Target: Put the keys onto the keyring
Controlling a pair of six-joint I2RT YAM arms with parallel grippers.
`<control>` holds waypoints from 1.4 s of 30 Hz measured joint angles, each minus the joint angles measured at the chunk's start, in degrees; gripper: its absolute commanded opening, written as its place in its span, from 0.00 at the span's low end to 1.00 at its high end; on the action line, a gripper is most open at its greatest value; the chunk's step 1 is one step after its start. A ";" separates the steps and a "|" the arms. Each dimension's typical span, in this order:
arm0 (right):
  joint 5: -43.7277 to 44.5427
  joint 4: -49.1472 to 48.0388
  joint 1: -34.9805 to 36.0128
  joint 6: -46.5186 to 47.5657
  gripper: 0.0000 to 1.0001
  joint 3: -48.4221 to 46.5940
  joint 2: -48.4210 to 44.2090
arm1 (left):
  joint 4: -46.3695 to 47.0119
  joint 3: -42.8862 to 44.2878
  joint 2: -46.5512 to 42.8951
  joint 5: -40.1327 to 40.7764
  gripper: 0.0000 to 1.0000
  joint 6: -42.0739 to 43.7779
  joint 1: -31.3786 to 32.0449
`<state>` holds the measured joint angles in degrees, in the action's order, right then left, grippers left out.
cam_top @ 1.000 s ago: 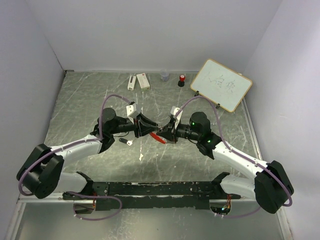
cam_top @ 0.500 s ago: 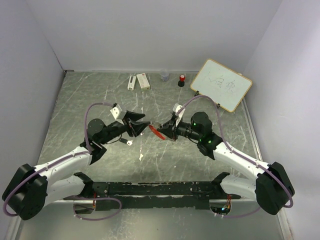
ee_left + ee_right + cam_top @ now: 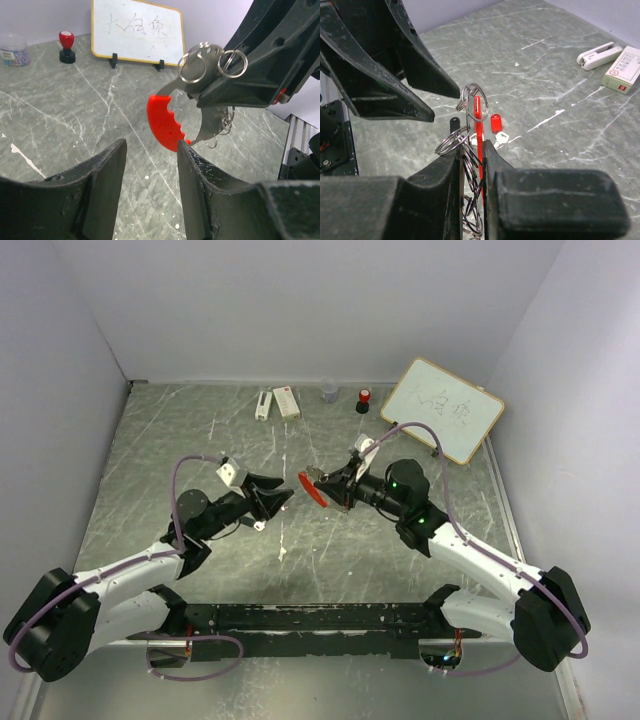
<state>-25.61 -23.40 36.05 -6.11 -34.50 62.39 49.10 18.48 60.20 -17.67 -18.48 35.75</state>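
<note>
One keyring aloft, two keys lying below.
We see the right end effector (image 3: 470, 150) pinching the one silver keyring with red oblong fob (image 3: 165, 122). The left end effector (image 3: 150, 150), spread and empty, has backed away from it. The black-tagged silver key (image 3: 453, 122) and the red-tagged silver key (image 3: 495, 125) lie on the grey marbled surface (image 3: 170, 440), with one white whiteboard (image 3: 443, 410) behind.

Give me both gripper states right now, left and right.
Left gripper: open, nothing between the fingers.
Right gripper: closed, holding the keyring up off the table.
</note>
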 measured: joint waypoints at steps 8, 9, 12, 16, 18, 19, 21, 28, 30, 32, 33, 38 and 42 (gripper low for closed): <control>0.90 -2.51 -0.09 -1.70 0.00 -0.17 -0.79 | 0.87 -2.03 1.53 0.02 0.54 -0.66 0.00; 1.01 -2.95 -0.09 -1.86 0.00 -0.17 -0.94 | 0.83 -2.25 1.53 0.17 0.54 -0.66 0.00; 1.20 -4.22 -0.09 -2.14 0.00 -0.17 -1.25 | 0.50 -2.38 1.53 1.64 0.54 -1.73 0.00; 1.64 -5.84 -0.09 -2.54 0.00 -0.15 -1.42 | -1.01 -2.38 1.44 4.55 0.55 -3.02 0.00; 1.77 -6.75 -0.09 -2.67 0.00 0.04 -1.68 | -2.27 -2.38 1.44 5.70 0.54 -3.45 0.00; 1.81 -7.37 -0.09 -2.69 0.00 0.39 -1.92 | -2.86 -2.38 1.44 6.16 0.54 -3.63 0.00; 1.81 -8.70 -0.09 -2.69 0.00 1.29 -2.49 | -3.69 -2.38 1.46 6.99 0.54 -4.09 0.00; 0.98 -13.33 -0.20 -2.40 0.00 5.03 -4.07 | -4.85 -2.38 2.19 8.46 0.54 -5.09 0.00; 0.76 -14.56 -0.26 -2.21 0.00 5.81 -4.37 | -4.87 -2.38 2.45 8.61 0.54 -5.40 0.00; 0.48 -16.57 -0.31 -2.05 0.00 7.08 -4.96 | -4.85 -2.38 2.71 8.70 0.54 -5.64 0.00; 0.37 -17.38 -0.33 -2.01 0.00 7.69 -5.27 | -4.85 -2.38 2.84 8.70 0.54 -5.81 0.00; -0.61 -21.73 -0.35 -2.01 0.00 10.16 -6.27 | -4.72 -2.38 3.63 8.66 0.54 -6.25 0.00; -1.14 -23.76 -0.37 -2.01 0.00 10.29 -6.29 | -4.13 -2.38 4.31 8.59 0.53 -6.62 0.00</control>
<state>-26.74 -47.16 35.68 -8.12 -24.21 56.10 44.97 16.10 64.51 -9.08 -25.10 35.75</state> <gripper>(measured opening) 0.127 0.539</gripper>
